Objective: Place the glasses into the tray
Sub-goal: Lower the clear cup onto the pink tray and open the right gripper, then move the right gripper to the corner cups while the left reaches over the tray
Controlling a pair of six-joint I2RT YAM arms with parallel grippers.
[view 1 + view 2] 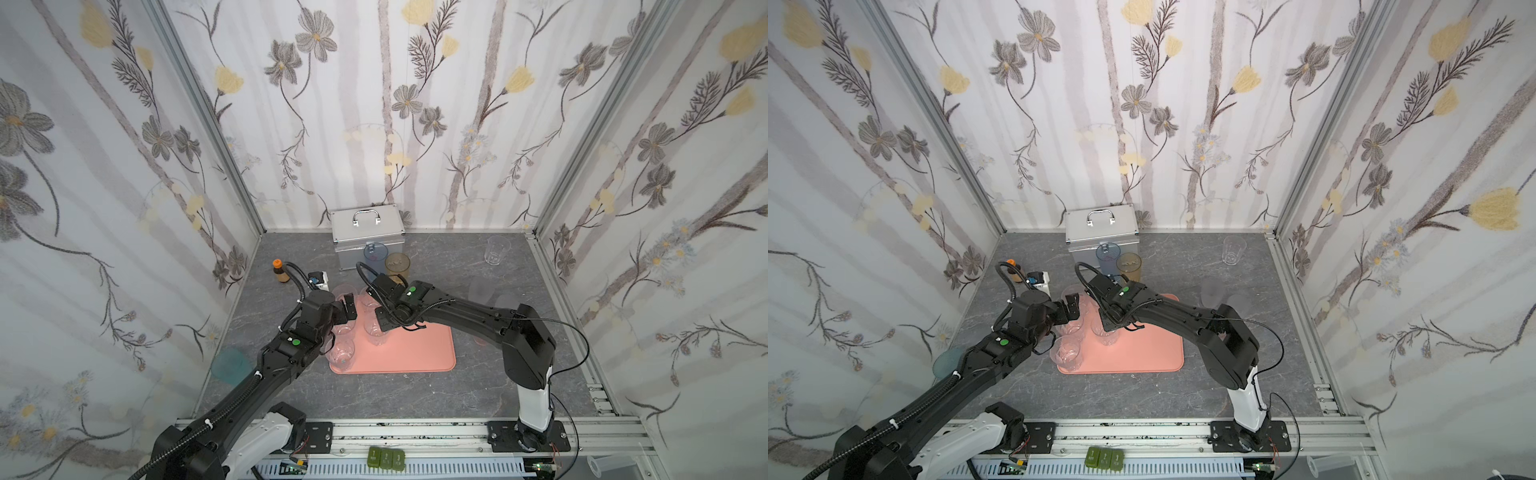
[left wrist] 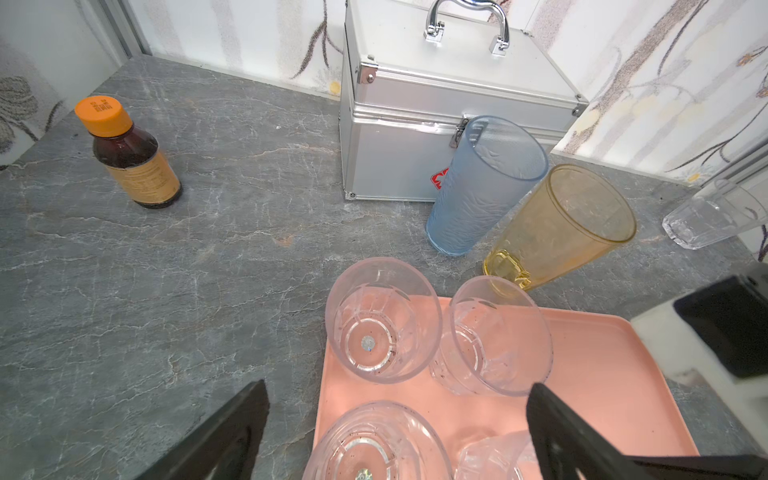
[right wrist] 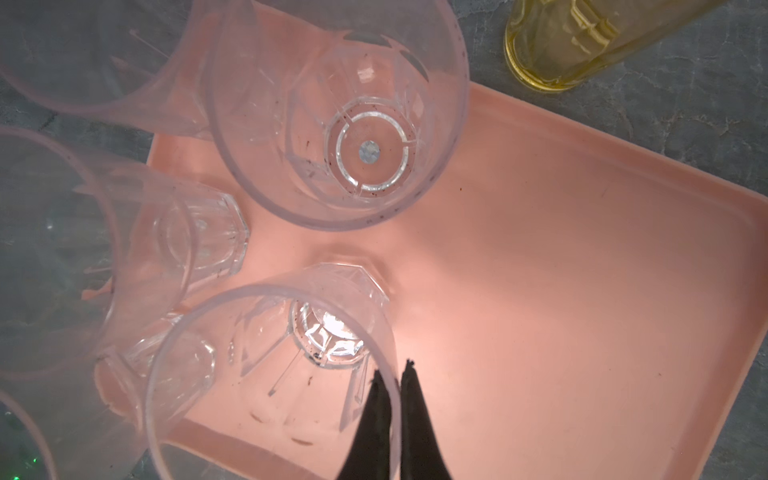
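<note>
- The tray (image 1: 419,349) lies flat in the middle of the table (image 1: 415,395).
- Clear glasses (image 1: 341,353) crowd the tray's left part, all upright, mouths up.
- The right gripper (image 3: 390,370) is pinched tight on a rim, one finger inside the wall and one outside.
- That gripped glass (image 3: 274,374) stands upright over the tray among the others. Whether its base touches the tray cannot be told.
- The left gripper (image 2: 397,385) is spread wide and holds nothing. It hovers above the glasses at the tray's left edge.
- A blue glass (image 2: 486,187) and an amber glass (image 2: 561,224) stand side by side just past the tray's far edge. Both are in front of the metal case (image 2: 436,104).
- A lone clear glass (image 1: 496,249) stands near the far right corner, well apart from the tray.
- A teal glass (image 1: 230,363) sits by the left wall, blurred.
- A brown bottle (image 2: 129,153) with an orange cap stands left of the case.
</note>
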